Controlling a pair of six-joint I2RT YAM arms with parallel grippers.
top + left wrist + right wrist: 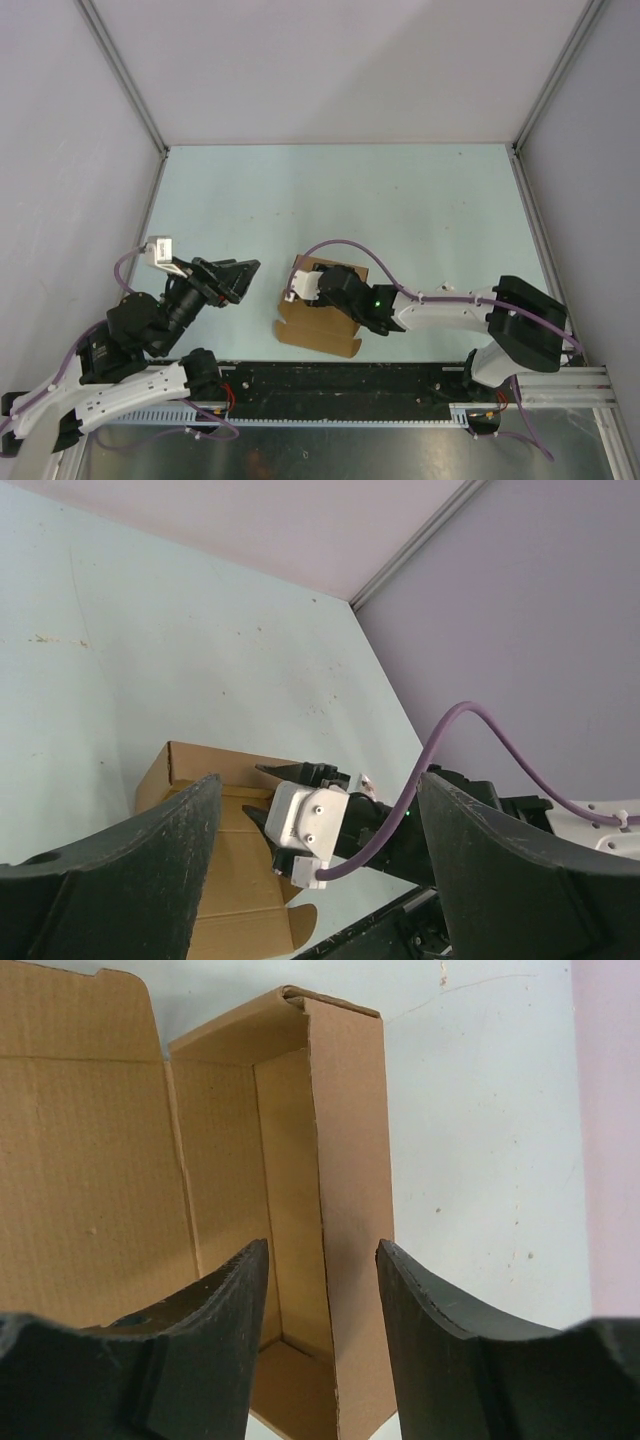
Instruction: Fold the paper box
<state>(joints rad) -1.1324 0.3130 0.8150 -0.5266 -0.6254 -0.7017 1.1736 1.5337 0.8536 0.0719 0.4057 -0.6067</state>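
Paper box (318,330) sits on the surface (400,210) near the front edge, approx. centre, just ahead of the arm bases. It's only partly formed. In the R wrist view a far wall and one long side wall stand upright and meet at a corner, so a tray is taking shape at that end. The big lid panel lies flat and open beside it, rounded corner showing, not swung over and not tucked. Can't tell from these views whether the other walls are up.

Right claw (300,285) is over the tray end of the box. Seen from its own cam, the fingers are partly apart and straddle the upright side wall, one inside the tray and one outside. There's a gap btw the inner finger and the cardboard, so no pinch. Can't tell whether the outer finger touches the wall.

Left claw (243,282) hovers just left of the box, clear of it, spread wide w/ nothing held. Its cam looks across at the box and the other claw.

Progress, as a judgement: roughly halfway. Done – base creased and at least two walls raised. Left to do – prob. lock that side wall, raise whatever isn't up yet, then bring the lid over and tuck its tabs in.
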